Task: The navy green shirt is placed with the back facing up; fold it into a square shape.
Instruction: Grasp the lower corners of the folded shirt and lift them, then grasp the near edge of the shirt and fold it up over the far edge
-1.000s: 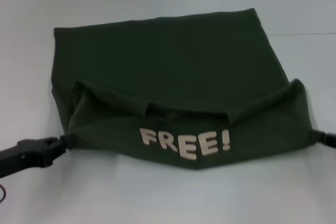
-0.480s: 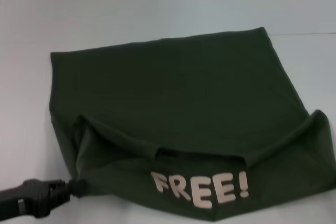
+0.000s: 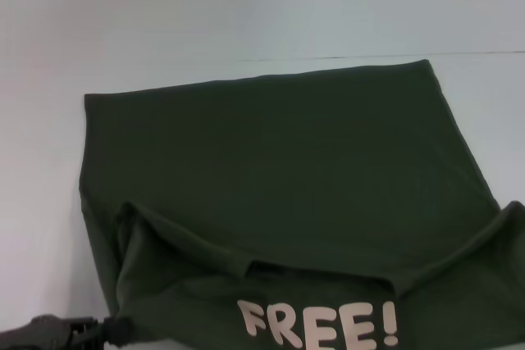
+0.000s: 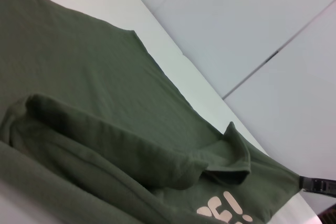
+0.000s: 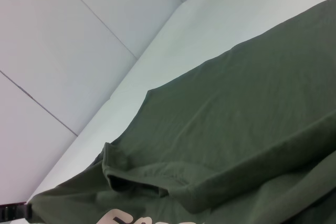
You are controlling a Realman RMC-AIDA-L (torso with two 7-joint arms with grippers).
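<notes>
The dark olive-green cloth shirt [image 3: 279, 170] lies on the white tabletop [image 3: 246, 14], near edge lifted. The left tool [image 3: 97, 332] is clenched on its corner; the right tool [image 4: 311, 183] grips the opposite corner.

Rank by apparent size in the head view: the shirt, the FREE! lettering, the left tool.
1. The navy green shirt, filling most of the frame.
2. The FREE! lettering, cut off by the bottom edge.
3. The left tool, only partly in frame at the shirt's corner, so its rank below the lettering is unsure.
</notes>
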